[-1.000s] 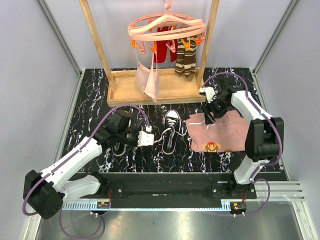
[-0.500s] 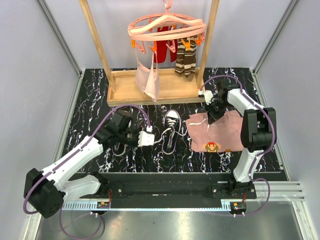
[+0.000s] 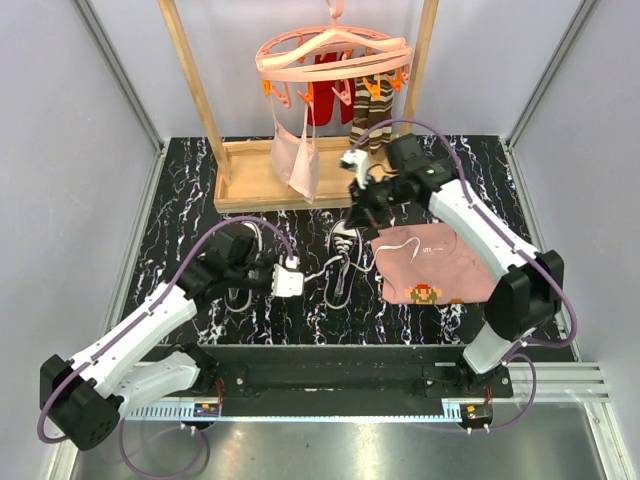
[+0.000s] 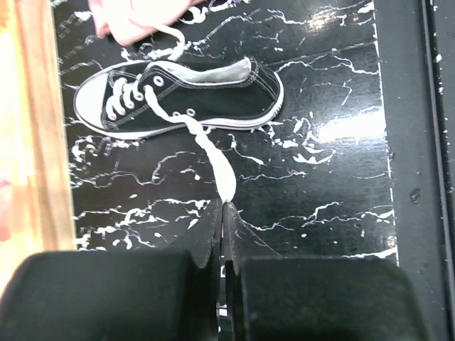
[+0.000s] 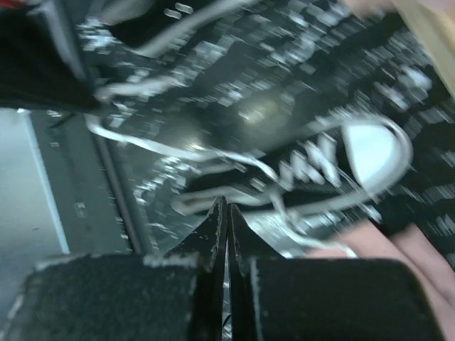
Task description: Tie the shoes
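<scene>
The table [image 3: 185, 190] has a black top with white veins like marble. At its far side stands the flat wooden base [image 3: 245, 180] of a rack. In the middle lies one black sneaker [image 3: 340, 262] on its sole, upright, with the white toe cap pointing to the wooden base. Its white lace [image 4: 213, 153] runs out over the marble; I cannot tell if it touches the top. Just beside the sneaker, on the right, a pink cloth [image 3: 450, 265] with a pixel figure lies flat. On the left is a second sneaker [image 3: 238, 296], mostly covered from above.
</scene>
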`<state>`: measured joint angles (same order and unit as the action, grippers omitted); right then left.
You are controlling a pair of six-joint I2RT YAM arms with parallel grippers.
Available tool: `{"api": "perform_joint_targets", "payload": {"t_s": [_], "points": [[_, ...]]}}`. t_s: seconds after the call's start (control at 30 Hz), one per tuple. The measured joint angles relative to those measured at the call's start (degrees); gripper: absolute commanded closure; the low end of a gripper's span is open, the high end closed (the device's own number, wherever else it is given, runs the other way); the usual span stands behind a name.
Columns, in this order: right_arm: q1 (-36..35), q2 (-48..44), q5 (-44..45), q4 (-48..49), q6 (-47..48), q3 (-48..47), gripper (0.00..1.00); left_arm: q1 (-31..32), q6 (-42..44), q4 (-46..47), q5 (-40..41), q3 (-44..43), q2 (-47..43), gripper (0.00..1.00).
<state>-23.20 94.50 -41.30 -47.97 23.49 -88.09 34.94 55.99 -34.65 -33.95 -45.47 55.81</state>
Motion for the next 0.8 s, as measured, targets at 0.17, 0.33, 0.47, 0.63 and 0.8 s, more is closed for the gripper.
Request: {"api": "perform_joint_targets", "payload": {"t_s": [0.17,0.33,0.47,0.63,0.8], "points": [[-6.40,2.14,-0.42,1.46,-3.50,-4.96,0.43,0.31,1.31,0.35,0.55,1.11,-1.27,1.00],[0.68,1.22,4.83,0.42,1.07,3.41,0.20,0.37,1.64,0.22,0.55,1.46,-1.66,1.00],[11.76,1.42,10.86,-2.84,6.58,9.68,0.17,0.63,1.77,0.20,0.52,1.49,-1.44,1.00],[19.43,6.45,15.41,-4.90,9.84,8.41,0.19,1.16,2.03,0.20,0.52,1.49,0.98,1.00],[20.41,14.23,15.74,-5.62,10.16,4.22,0.26,1.42,2.03,0.17,0.52,1.49,2.25,1.00]]}}
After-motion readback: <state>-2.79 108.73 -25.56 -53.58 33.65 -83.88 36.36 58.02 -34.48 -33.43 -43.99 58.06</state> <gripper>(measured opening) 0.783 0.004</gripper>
